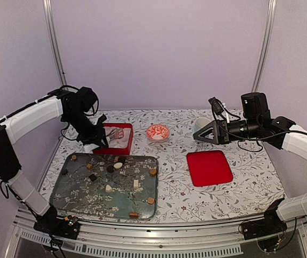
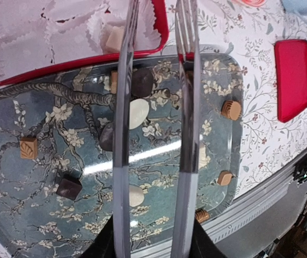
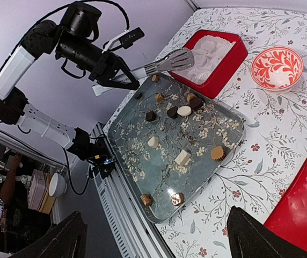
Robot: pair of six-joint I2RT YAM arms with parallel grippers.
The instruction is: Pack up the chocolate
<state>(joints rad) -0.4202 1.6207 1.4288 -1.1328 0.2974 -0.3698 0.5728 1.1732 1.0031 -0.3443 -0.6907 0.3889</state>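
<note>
Several chocolate pieces, dark (image 1: 111, 168), cream-white (image 1: 108, 188) and caramel (image 1: 153, 172), lie scattered on a teal flowered tray (image 1: 78, 199). One cream-white piece (image 2: 114, 38) sits in a paper cup inside the red box (image 1: 125, 148). My left gripper (image 1: 93, 138) is shut on metal tongs (image 2: 122, 134). The tong arms stand apart with nothing between them, and their tips hang over the inside of the red box. My right gripper (image 1: 204, 134) is open and empty, held high over the table right of the bowl. In the right wrist view it (image 3: 159, 236) looks across at the tray (image 3: 143, 156).
A red-and-white patterned bowl (image 1: 158, 133) stands behind the tray, right of the box. A flat red lid (image 1: 209, 167) lies right of the tray. A white object (image 1: 200, 123) sits behind my right gripper. The red box is lined with white paper cups (image 2: 67, 37).
</note>
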